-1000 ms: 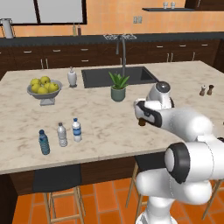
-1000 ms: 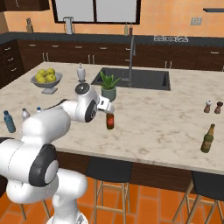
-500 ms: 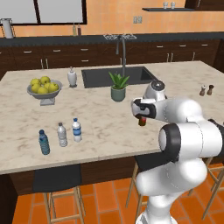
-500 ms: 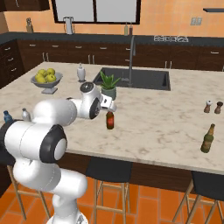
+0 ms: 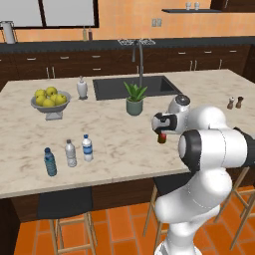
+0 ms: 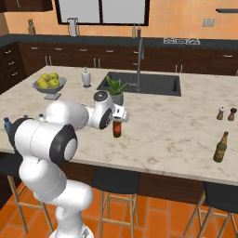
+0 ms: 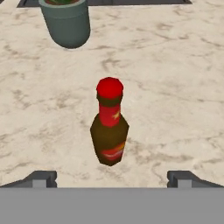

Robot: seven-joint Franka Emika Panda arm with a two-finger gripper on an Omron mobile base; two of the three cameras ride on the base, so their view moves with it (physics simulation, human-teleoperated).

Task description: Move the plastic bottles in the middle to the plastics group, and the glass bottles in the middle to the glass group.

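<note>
The red-brown glass bottle [image 7: 109,131] with a red top stands upright on the marble counter, below and between my open gripper's [image 7: 112,179] wide-apart fingertips [image 7: 41,178]. From the base, the gripper [image 5: 160,128] [image 6: 117,120] hangs just over this bottle [image 5: 161,137] [image 6: 117,129]. The olive-brown bottle [image 6: 221,147] stands near the counter's front right edge. Two tiny salt and pepper shakers stand at the far right. At the left, the blue-banded clear bottle [image 5: 87,148] stands beside the greyish bottle [image 5: 70,153] and the blue-tinted bottle [image 5: 49,162].
A potted plant [image 5: 134,99] [image 7: 68,24] stands just behind the red-brown bottle, in front of the sink [image 5: 134,86] and faucet. A bowl of yellow fruit [image 5: 49,101] and a white shaker [image 5: 81,88] sit at the back left. Stools stand under the counter's front edge.
The arm's upper links have swung round and folded closer to the base, while the hand has stayed over the red-brown bottle. No bottle has moved.
</note>
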